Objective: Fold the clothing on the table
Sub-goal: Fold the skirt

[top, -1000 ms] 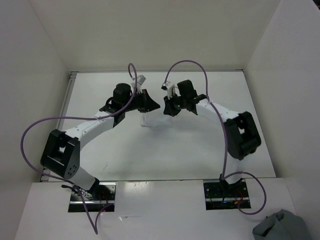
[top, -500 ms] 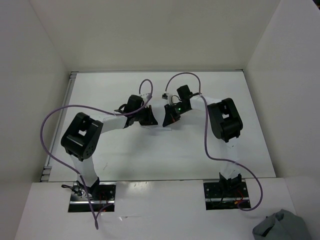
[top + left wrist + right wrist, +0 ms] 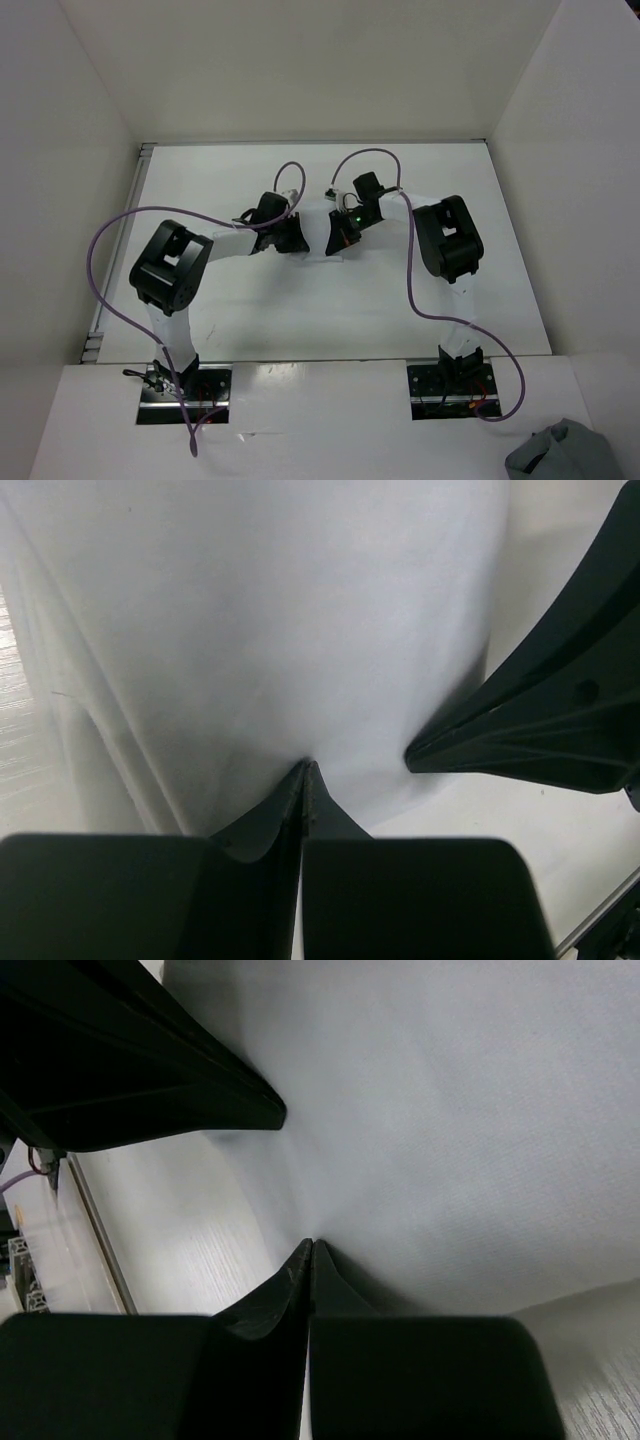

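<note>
Clothing (image 3: 318, 225), a small white piece, lies at the middle of the table (image 3: 250, 310), folded flat between 2 robot arms. Folding looks nearly finished: a neat, flat fold shows, and pressing it smooth is left to do. Both arms bend inward, elbows out, wrists nearly meeting. Left gripper (image 3: 303, 770) and right gripper (image 3: 312, 1245) have fingers pressed fully together, each pressing on the white fabric.

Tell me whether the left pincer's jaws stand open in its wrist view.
No: the left pincer is shut, its tips pressing on the clothing.
</note>
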`<act>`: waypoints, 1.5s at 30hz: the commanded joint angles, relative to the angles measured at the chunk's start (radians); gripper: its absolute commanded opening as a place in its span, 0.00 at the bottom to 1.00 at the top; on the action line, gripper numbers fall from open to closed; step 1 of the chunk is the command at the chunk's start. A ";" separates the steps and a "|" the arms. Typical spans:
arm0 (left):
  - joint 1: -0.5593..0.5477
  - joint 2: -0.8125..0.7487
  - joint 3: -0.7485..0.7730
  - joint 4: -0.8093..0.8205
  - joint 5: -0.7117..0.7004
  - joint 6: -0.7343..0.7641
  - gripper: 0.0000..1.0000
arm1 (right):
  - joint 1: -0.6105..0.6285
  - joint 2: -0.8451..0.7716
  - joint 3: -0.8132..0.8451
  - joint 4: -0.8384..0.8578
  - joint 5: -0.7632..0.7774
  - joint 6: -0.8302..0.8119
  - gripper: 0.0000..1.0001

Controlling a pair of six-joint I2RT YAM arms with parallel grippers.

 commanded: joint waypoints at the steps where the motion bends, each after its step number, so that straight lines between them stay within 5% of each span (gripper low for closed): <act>1: 0.017 -0.010 -0.013 -0.020 -0.083 0.003 0.00 | -0.013 -0.022 0.026 0.004 0.038 -0.008 0.00; 7: 0.017 -0.262 -0.042 -0.007 -0.182 0.013 0.01 | -0.054 -0.146 0.062 0.004 -0.137 -0.003 0.00; 18: 0.008 -0.046 0.035 0.019 0.025 0.038 0.00 | -0.082 0.196 0.501 -0.034 -0.206 0.165 0.00; 33: 0.019 0.051 0.023 -0.050 -0.091 0.039 0.00 | -0.093 0.410 0.668 -0.060 0.019 0.277 0.00; 45: -0.058 -0.441 -0.118 -0.064 -0.257 0.049 0.00 | -0.123 0.148 0.503 0.001 -0.071 0.235 0.00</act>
